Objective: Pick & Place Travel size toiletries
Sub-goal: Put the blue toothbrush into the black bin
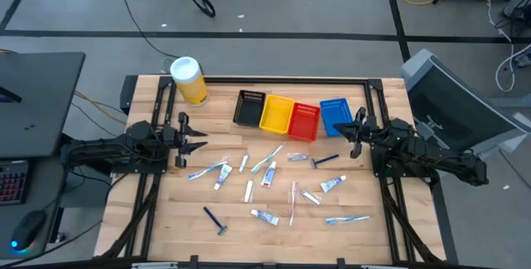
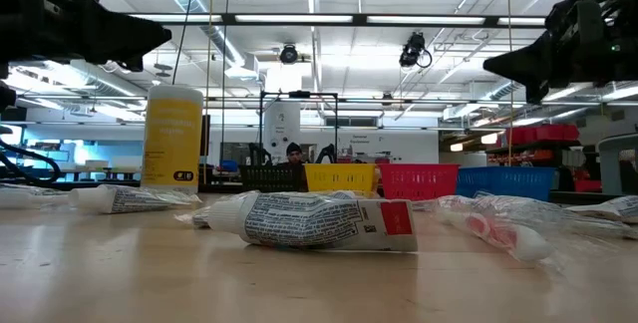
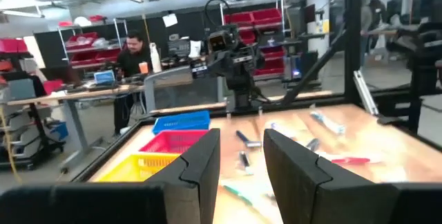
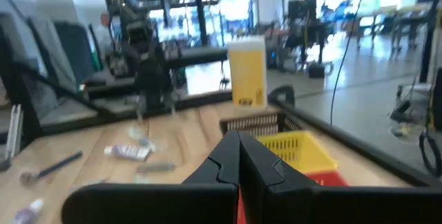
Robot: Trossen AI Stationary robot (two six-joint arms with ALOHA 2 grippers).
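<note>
The toiletries lie loose on the wooden table between my arms. In the high view I see white tubes point(image 1: 218, 170) point(image 1: 266, 173) point(image 1: 334, 184), pale toothbrushes point(image 1: 347, 219) point(image 1: 274, 156) and dark blue razors point(image 1: 216, 219) point(image 1: 325, 161). The low view shows one tube point(image 2: 319, 221) lying on its side close up. My left gripper point(image 1: 202, 140) point(image 3: 242, 158) hovers open above the table's left part, pointing right. My right gripper point(image 1: 349, 134) point(image 4: 239, 156) hovers shut by the blue basket, pointing left. Neither touches anything.
A row of little baskets stands at the far side: black point(image 1: 249, 107), yellow point(image 1: 276, 114), red point(image 1: 304, 120), blue point(image 1: 333, 115). A yellow canister with a white lid point(image 1: 189, 80) stands at the far left corner. A black frame rims the table. A person sits in the room behind.
</note>
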